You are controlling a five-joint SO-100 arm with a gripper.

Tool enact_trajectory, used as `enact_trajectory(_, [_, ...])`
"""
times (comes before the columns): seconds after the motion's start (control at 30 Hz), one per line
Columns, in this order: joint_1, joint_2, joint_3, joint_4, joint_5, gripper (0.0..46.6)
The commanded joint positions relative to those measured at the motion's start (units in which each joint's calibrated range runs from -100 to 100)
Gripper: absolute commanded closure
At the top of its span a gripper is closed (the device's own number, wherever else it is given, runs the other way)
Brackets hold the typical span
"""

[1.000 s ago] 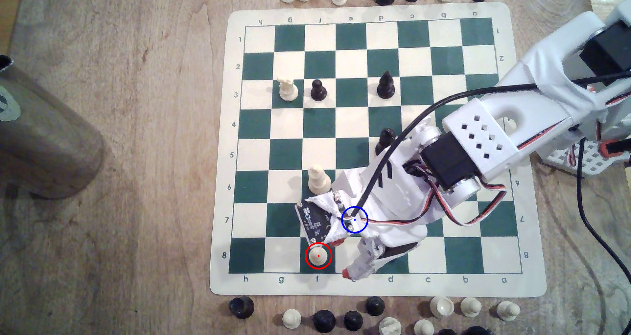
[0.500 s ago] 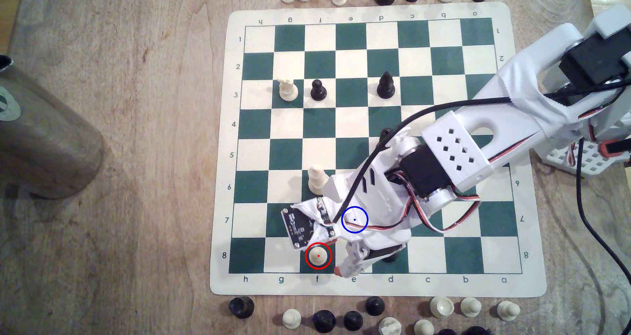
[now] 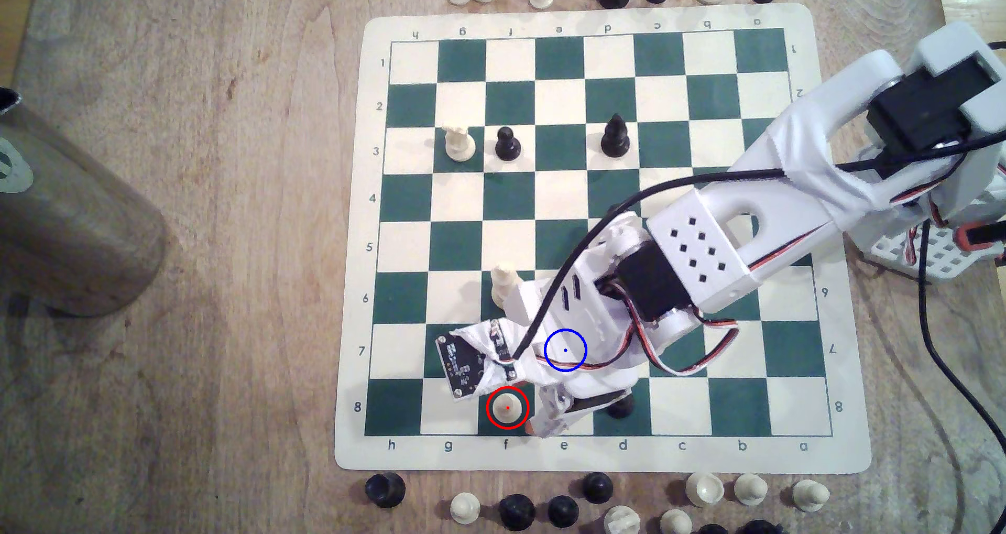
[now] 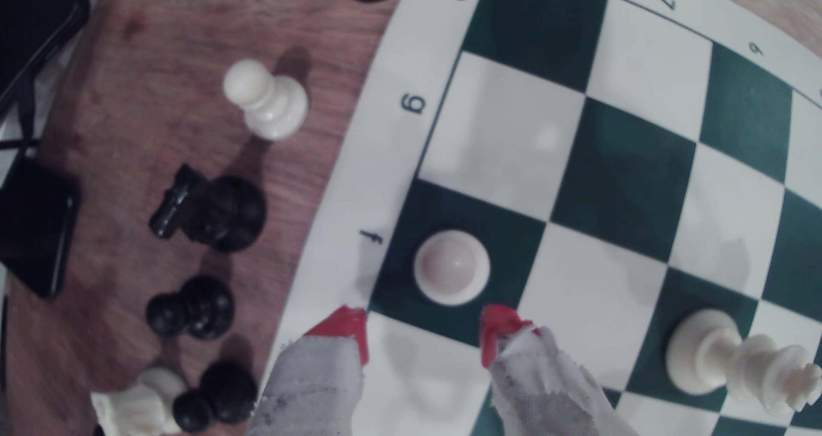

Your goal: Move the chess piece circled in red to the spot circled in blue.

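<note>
Just ahead of the gripper (image 4: 425, 329), its two red-tipped fingers (image 4: 351, 325) stood spread apart with nothing between them, short of the white pawn (image 4: 451, 267). The pawn sat upright on its dark green corner-row square in file f, inside the red ring (image 3: 507, 408) in the exterior view. The step in hand looked like the final approach before the grasp. The next move would call for easing forward and down until the fingers straddled the pawn's knob, then closing. Beyond that, the blue-ringed square (image 3: 565, 350) lay one file toward the exterior view's right and one row up, under the arm's wrist. A taller white piece (image 3: 505, 285) stood near, two rows above the pawn, so the lift would need to clear it. Farther off, spare pieces (image 4: 266, 100) waited on the wooden table (image 3: 218, 240) beside the board (image 3: 599, 17).
</note>
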Motion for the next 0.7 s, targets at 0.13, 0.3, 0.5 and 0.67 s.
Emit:
enact_trajectory(0.13, [0.35,0.49,-6.06,-2.07,0.00,32.4])
enact_trajectory(0.3, [0.67,0.92,-6.06,-3.30,-0.15,32.4])
enact_trajectory(0.5, [0.82,1.85,-6.06,-5.02,-0.24,32.7])
enact_trajectory(0.67, [0.82,2.02,-6.06,-6.41,-0.59,33.2])
